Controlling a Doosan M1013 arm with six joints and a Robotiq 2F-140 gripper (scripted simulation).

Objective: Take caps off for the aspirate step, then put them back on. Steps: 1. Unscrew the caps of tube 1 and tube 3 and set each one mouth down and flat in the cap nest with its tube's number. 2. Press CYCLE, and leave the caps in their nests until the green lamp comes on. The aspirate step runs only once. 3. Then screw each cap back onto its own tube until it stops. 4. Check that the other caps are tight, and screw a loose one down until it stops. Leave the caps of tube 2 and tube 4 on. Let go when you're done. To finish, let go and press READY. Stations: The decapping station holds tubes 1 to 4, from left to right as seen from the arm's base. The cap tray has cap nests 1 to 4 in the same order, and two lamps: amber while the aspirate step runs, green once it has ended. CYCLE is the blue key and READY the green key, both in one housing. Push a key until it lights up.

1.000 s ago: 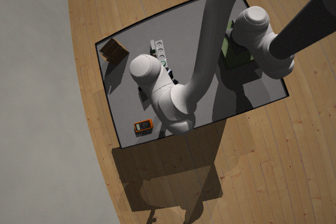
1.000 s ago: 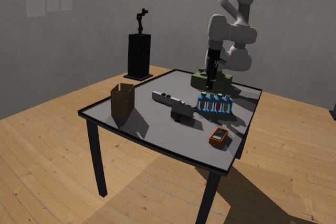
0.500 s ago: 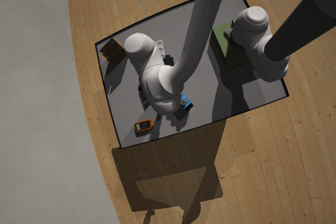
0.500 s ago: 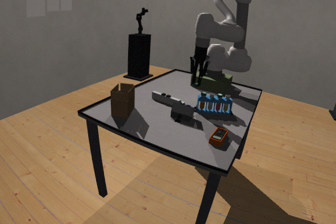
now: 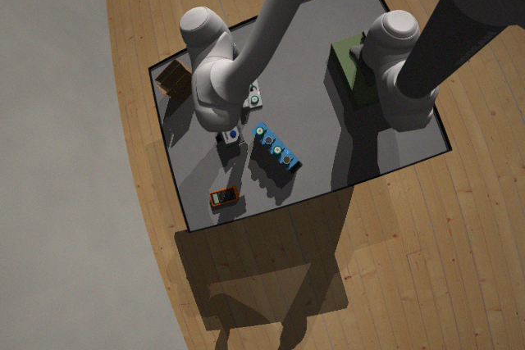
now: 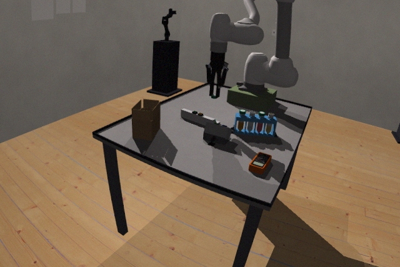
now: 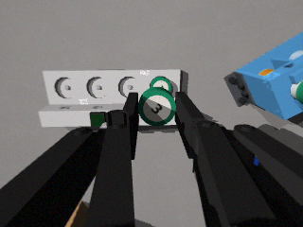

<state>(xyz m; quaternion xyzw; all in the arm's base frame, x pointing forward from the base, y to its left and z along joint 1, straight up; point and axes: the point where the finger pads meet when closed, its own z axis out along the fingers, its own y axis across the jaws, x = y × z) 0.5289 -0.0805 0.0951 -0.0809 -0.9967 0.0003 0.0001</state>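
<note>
grey table top (image 6: pixel 194 157) on wooden floor, landmark: cap tray (image 7: pixel 52 101).
- gripper (image 7: pixel 156 111): black, two fingers, clenched on cap 3 (image 7: pixel 156 108); hangs above the tray's right end, well off the surface in the exterior view.
- cap 3: green rim, grey face with numeral up, held midway between the jaws at their tips, one finger on each side.
- second green cap (image 7: pixel 161 85): in the tray nest just behind cap 3; three nests to its left are bare.
- decapping station (image 7: pixel 270 90): blue, right of the tray; two tubes open, two capped in the top view.
- key housing (image 5: pixel 230 136): just beside the tray.
- multimeter (image 6: pixel 260 162), cardboard box (image 6: pixel 145 123): apart from the tray.
</note>
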